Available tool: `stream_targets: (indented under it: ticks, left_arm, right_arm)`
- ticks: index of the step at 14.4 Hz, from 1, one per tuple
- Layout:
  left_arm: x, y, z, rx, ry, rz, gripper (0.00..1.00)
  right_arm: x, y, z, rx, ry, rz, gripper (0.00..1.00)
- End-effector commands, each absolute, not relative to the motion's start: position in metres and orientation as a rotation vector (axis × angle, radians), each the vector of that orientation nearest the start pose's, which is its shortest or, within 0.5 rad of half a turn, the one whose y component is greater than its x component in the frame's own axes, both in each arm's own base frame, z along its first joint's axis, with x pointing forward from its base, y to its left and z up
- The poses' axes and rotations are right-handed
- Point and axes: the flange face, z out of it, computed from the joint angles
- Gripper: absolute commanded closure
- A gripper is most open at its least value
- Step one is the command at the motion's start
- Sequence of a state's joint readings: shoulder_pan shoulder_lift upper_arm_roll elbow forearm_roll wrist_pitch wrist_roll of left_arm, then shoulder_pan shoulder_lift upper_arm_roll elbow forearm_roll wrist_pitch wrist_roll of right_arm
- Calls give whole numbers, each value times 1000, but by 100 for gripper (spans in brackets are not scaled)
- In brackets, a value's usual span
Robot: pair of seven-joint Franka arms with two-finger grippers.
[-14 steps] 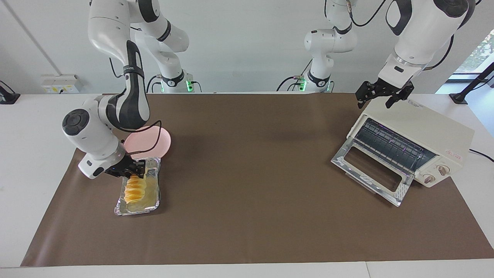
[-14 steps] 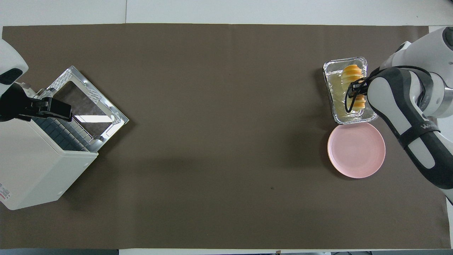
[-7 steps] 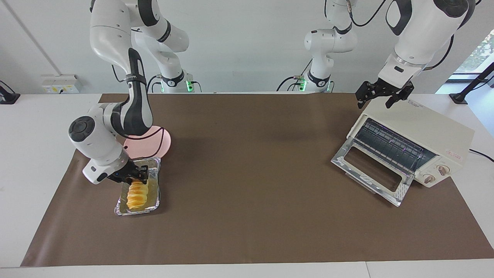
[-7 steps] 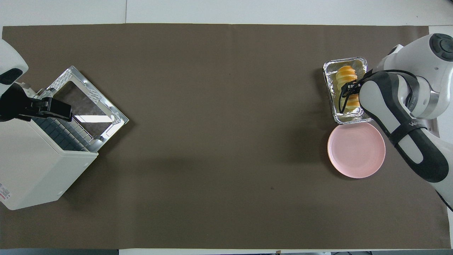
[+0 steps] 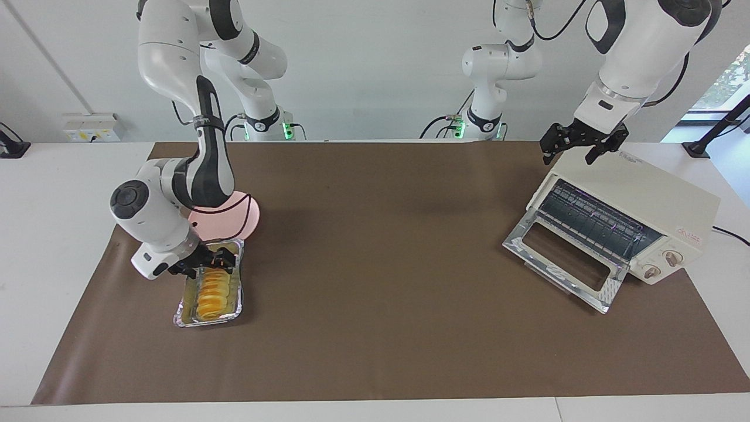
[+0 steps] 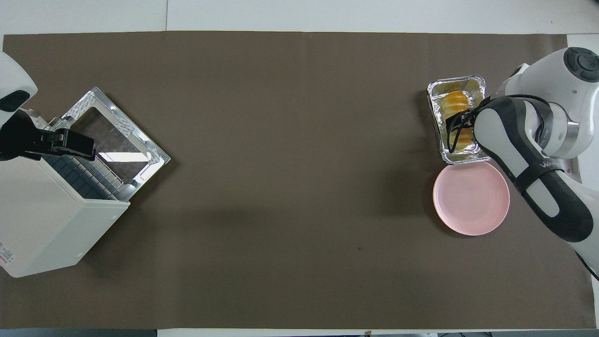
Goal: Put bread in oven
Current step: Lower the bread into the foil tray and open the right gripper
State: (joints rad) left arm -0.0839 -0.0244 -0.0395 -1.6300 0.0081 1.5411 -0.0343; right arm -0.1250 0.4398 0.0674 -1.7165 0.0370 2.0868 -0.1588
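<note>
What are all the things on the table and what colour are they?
bread: one, golden yellow, lying in the foil tray
foil tray: one, silver, toward the right arm's end, beside the plate
plate: one, pink, nearer to the robots than the tray
oven: one, cream-white, door down, toward the left arm's end
mat: one, brown, covering the table
right end effector: black, open, over the bread
left end effector: black, open, waiting over the oven

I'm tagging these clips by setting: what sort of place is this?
Likely a robotics lab staged as a kitchen: two arms mounted at a table covered with a brown mat, plus a toaster oven and bread in a foil tray.
</note>
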Motion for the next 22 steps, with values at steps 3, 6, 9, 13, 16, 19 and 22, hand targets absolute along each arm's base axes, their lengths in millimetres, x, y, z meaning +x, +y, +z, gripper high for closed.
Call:
stream_targets:
  ticks: [3,6,9,13,16,19,22]
  left_arm:
    - [536,-62,612,-3132,142,89,0]
    - [537,-62,611,-3132,142,91,0]
    - [537,-62,611,-3132,142,91,0]
    - [537,-62,611,-3132,142,91,0]
    - [537,-62,611,-3132,142,91,0]
    - [537,-62,612,-3132,142,89,0]
    - [537,-62,611,-3132,142,91,0]
  right_arm:
    - [643,-41,409,-3086,-97,93,0]
    - [621,-40,463,-3095,-25,104,0]
    - [598,-38,510,-3101,-25,100,0]
    - [589,-48,510,-3106,-26,91,0]
    - [605,-82,478,-3106,-47,20,0]
    - [624,-85,447,-3108,-66,-47,0]
    - [631,-106,387,-3110,-81,-105,0]
